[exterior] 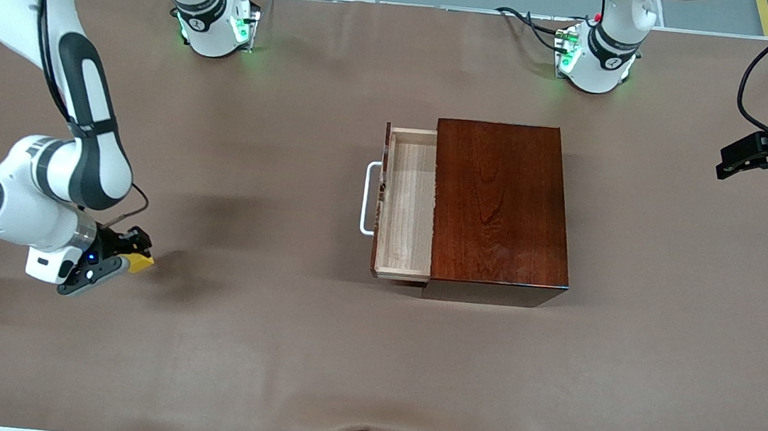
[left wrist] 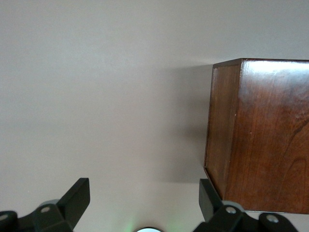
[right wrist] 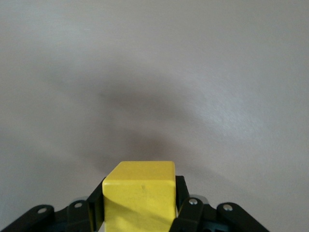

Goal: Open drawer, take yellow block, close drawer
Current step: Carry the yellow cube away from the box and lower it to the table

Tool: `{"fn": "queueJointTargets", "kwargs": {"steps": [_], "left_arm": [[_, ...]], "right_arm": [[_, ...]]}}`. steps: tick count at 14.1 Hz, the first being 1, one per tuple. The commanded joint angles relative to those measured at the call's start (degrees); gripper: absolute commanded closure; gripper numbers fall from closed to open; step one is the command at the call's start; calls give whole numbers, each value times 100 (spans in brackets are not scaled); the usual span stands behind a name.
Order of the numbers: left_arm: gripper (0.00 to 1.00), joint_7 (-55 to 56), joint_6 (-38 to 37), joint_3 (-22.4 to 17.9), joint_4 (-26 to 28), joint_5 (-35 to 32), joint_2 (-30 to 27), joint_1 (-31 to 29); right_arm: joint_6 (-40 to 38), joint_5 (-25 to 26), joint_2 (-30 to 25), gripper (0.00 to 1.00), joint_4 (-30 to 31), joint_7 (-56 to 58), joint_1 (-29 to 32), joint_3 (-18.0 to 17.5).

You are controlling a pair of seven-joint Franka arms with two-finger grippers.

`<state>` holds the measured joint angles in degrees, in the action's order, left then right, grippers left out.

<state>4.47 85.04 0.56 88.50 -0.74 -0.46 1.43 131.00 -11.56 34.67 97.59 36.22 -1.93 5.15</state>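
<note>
The right gripper (exterior: 130,253) hangs over the counter (exterior: 270,346) at the right arm's end, well apart from the box (exterior: 500,199). Its fingers (right wrist: 186,205) are clamped on the block (exterior: 141,261), one on each of two opposing faces; the right wrist view shows the block (right wrist: 140,195) seated squarely between them.

The drawer (exterior: 410,204) stands pulled out of the box toward the right arm's end. Its pale interior shows nothing inside. The handle (exterior: 369,197) is free; nothing touches it.

The left gripper (exterior: 754,158) waits over the counter at the left arm's end, fingers (left wrist: 72,198) spread apart and holding nothing. The left wrist view shows the box (left wrist: 260,135) off to one side of them.

Handling notes:
- The block appears rigid, light and smooth-faced. Grip flat faces, not edges, to prevent rotation.
- The drawer appears stiff. Push on the middle of the dark front or the handle; an off-centre push may skew the tray.
- The box is probably heavy enough to stay put, but its glossy finish may let it slide.

Remaining step, as judged: closing the drawer.
</note>
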Motion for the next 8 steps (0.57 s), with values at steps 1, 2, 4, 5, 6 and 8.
{"fn": "queueJointTargets", "kwargs": {"steps": [1,2,4,5,6,8], "left_arm": [[0,-96,-67,23,10,-14,-122,-64],[0,-96,-75,23,10,-23,-121,-55],[0,-96,-84,23,19,-23,-130,-64],[0,-96,-84,5,19,-23,-130,-73],[0,-96,-102,-4,19,-23,-139,-73],[0,-104,-163,-13,1,-57,-139,-73]], "right_arm": [[267,-40,180,100,-30,-832,403,-93],[373,-40,241,100,-30,-1262,439,-85],[453,31,329,100,-30,-2499,422,-15],[470,31,347,100,-30,-2906,439,-14],[479,31,356,100,-30,-2997,465,-14],[602,22,417,100,-30,-3042,553,-14]]}}
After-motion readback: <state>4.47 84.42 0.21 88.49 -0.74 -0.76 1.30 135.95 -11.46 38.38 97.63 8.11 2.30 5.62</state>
